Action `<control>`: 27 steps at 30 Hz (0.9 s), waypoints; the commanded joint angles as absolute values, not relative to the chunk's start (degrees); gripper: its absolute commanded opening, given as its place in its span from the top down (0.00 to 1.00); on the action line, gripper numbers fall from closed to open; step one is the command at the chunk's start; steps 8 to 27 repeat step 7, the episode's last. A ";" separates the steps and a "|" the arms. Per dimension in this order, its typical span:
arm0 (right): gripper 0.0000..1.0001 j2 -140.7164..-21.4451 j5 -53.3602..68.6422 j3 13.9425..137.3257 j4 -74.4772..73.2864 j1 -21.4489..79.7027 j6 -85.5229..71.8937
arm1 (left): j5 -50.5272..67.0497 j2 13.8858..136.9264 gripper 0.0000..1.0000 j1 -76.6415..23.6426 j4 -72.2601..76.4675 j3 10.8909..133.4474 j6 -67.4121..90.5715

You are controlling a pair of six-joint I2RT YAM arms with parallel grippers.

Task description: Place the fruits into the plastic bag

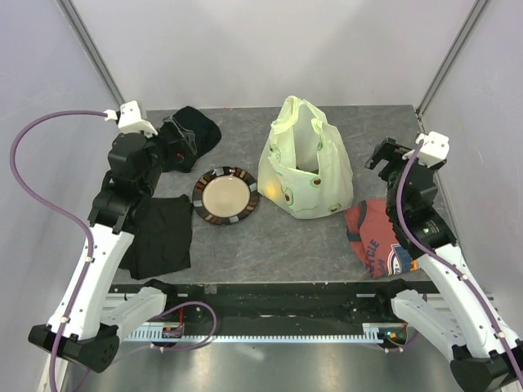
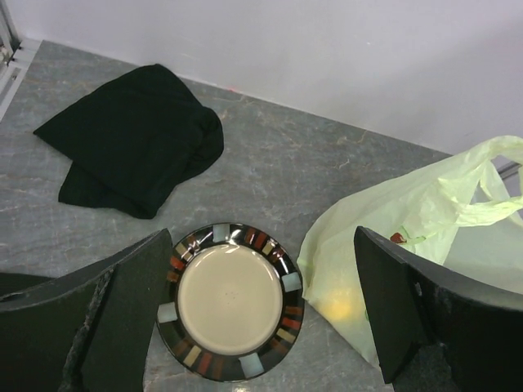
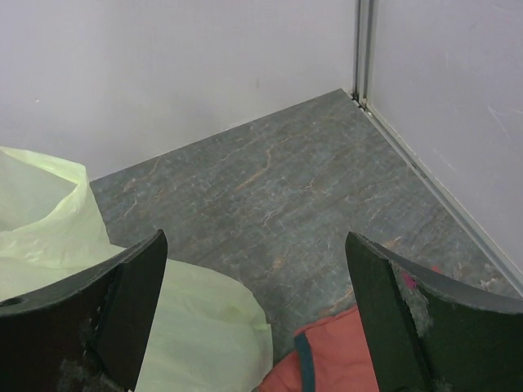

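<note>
The left gripper (image 2: pixel 261 245) is spread wide with nothing between its fingers, hanging above the back-left part of the table (image 1: pixel 270 245) and looking down on the plate (image 2: pixel 288 282), which is bare. The right gripper (image 3: pixel 255 241) is equally spread and empty, poised near the right edge just beside the plastic bag (image 1: pixel 306 175). The bag stands on its own toward the middle of the back edge, and the fruits (image 2: pixel 337 308) show only as a yellow glow and dim dark shapes through the thin film. No fruit lies loose on the plate or the table, so the loading looks done. The main danger is likely the bag itself. It is flimsy and unsupported, so a brush from the right fingers could tip it and send round fruit rolling toward the plate or off an edge. Its handle loops (image 1: pixel 298 110) stick up and could snag a finger as an arm moves off. One black cloth (image 1: pixel 196 131) sits at the back-left corner, another black cloth (image 1: pixel 163 237) lies by the near-left edge, and the red shirt (image 1: pixel 372 237) lies by the near-right edge. Any of these could be dragged along by a low sweep.
</note>
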State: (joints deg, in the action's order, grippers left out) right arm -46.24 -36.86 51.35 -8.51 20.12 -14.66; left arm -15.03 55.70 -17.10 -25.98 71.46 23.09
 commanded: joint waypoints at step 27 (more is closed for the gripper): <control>0.02 -44.21 -40.52 50.18 -8.35 20.04 -17.23 | -16.87 53.62 0.01 -17.05 -26.81 70.93 22.06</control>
